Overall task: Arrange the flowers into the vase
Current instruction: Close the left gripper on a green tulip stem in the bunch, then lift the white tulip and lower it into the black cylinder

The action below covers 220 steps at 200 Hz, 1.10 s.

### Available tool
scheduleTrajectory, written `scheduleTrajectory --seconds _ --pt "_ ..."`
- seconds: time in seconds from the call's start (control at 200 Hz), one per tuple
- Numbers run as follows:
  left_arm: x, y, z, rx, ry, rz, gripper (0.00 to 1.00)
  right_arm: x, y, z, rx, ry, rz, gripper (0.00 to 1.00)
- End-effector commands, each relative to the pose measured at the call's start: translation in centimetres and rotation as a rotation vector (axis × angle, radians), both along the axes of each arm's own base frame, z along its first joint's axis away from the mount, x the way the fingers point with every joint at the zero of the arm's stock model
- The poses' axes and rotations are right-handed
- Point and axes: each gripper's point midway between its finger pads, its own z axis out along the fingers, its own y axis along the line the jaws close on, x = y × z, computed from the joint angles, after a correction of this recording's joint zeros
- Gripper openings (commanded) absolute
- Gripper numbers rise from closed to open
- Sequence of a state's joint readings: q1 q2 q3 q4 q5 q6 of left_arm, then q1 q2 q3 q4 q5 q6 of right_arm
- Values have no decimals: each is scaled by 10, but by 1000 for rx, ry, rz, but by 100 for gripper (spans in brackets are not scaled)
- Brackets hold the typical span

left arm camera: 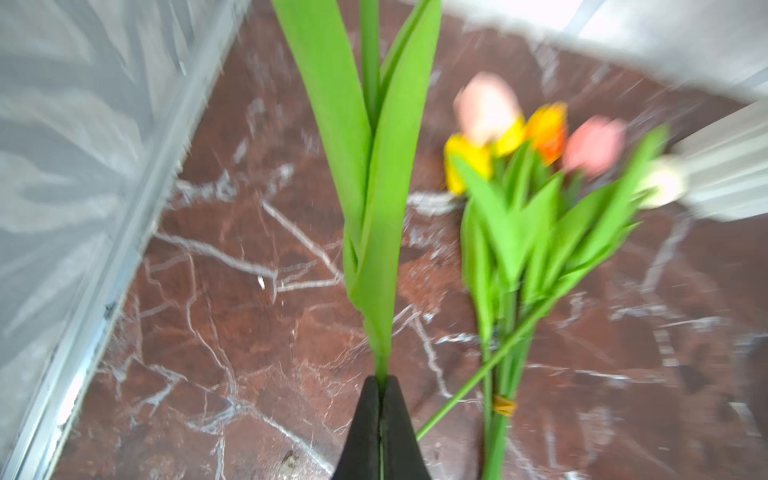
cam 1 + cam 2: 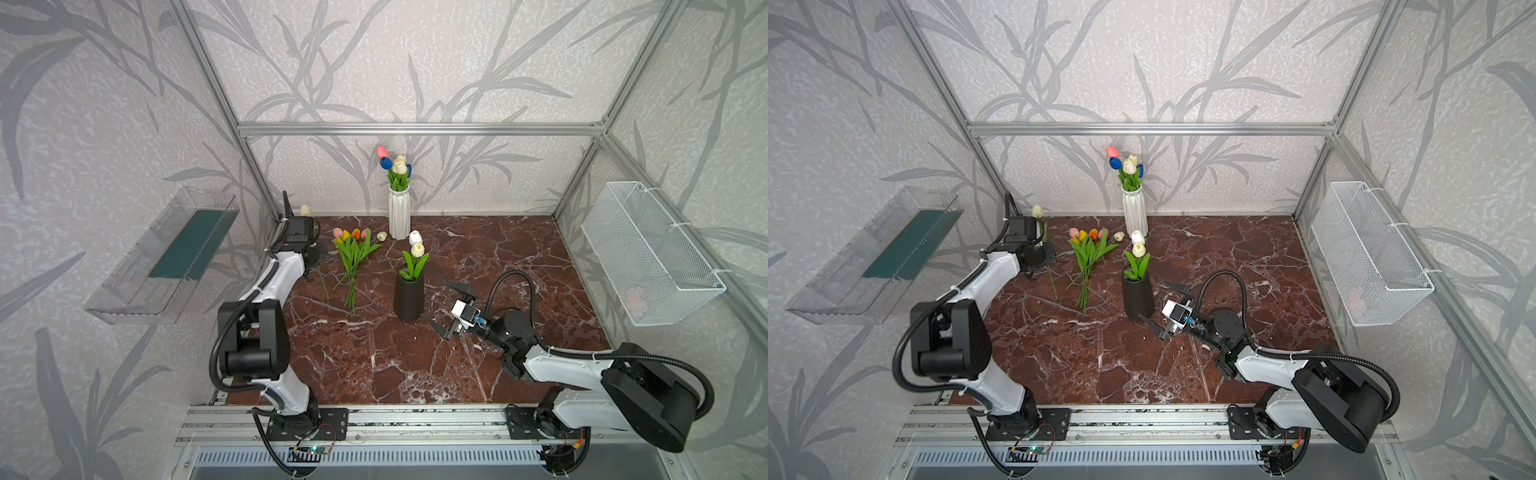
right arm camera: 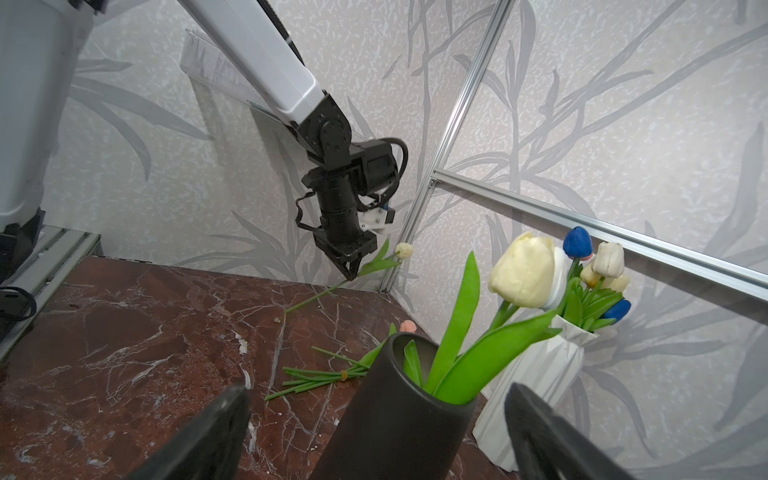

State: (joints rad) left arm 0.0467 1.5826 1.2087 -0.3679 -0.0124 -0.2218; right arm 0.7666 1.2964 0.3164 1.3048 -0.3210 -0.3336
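**Left tool**: jaws pressed together on the bare stem of a single white tulip, just below its leaves, near the back-left corner above the desk. Whether the stem's lower end rests on the desk cannot be told; the angle is too oblique.

**Right tool**: jaws wide apart and empty, just beside the black vase, which holds two white tulips.

**Other flowers:** a banded bundle lies flat on the desk between the left arm and the black vase. More stand in the white vase at the back wall.

**Handling, as assessed:** very light, with a thin, springy stem, smooth and probably slippery leaves, and a soft head. The hold on bare stem below the leaves is sound, but expect the head end to droop and sway. Guide the free lower end into the vase mouth — do not squeeze the bloom.
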Motion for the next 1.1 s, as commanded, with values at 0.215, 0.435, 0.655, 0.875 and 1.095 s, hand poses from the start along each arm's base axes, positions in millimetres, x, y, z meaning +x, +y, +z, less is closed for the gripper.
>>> scheduleTrajectory --seconds 0.215,0.435,0.655,0.875,1.095 --pt "-43 -116 142 -25 -600 -357 0 -6 -4 16 47 -50 -1 96" --pt "-97 -203 222 -216 -981 -775 0 -6 -6 16 53 -59 -16 96" --pt "-117 -242 245 -337 -1121 -935 0 -6 -6 15 51 -60 -19 96" --pt "-111 -270 239 -351 -1139 -987 0 -6 -6 13 50 -60 -19 96" --pt "-97 -276 214 -331 -1131 -987 0 -6 -7 14 48 -66 -26 96"
